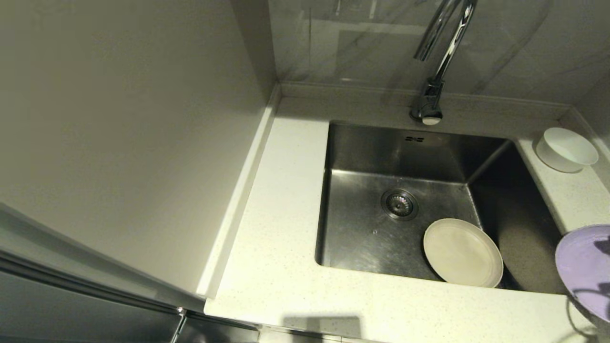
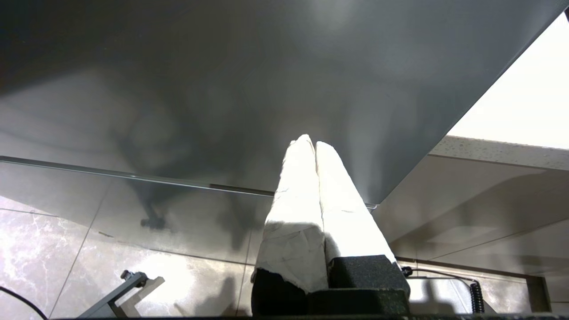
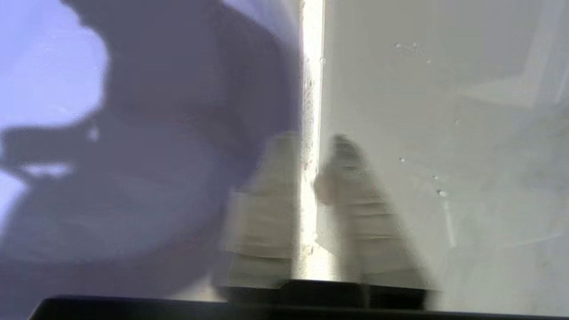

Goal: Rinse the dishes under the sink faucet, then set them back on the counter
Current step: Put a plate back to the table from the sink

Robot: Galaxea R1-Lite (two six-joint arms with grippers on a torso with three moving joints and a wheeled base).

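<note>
The lilac plate [image 1: 584, 264] hangs tilted at the right edge of the head view, above the sink's front right corner. My right gripper [image 3: 313, 141] is shut on its rim: one finger lies on the lilac face [image 3: 66, 66], the other on the pale wet underside. The cream plate [image 1: 462, 252] leans in the front right of the sink [image 1: 362, 157]. On the counter [image 1: 276, 228], right of the sink at the back, sits the white bowl [image 1: 566, 150]. No water shows at the faucet [image 1: 441, 52]. My left gripper [image 2: 311, 142] is shut and empty, parked low beside a cabinet front.
The drain strainer [image 1: 399, 204] sits mid-basin. A tall pale wall panel rises along the counter's left side. A low raised edge runs behind the sink under the tiled wall. The left wrist view shows floor tiles and a counter edge [image 2: 498, 149] above.
</note>
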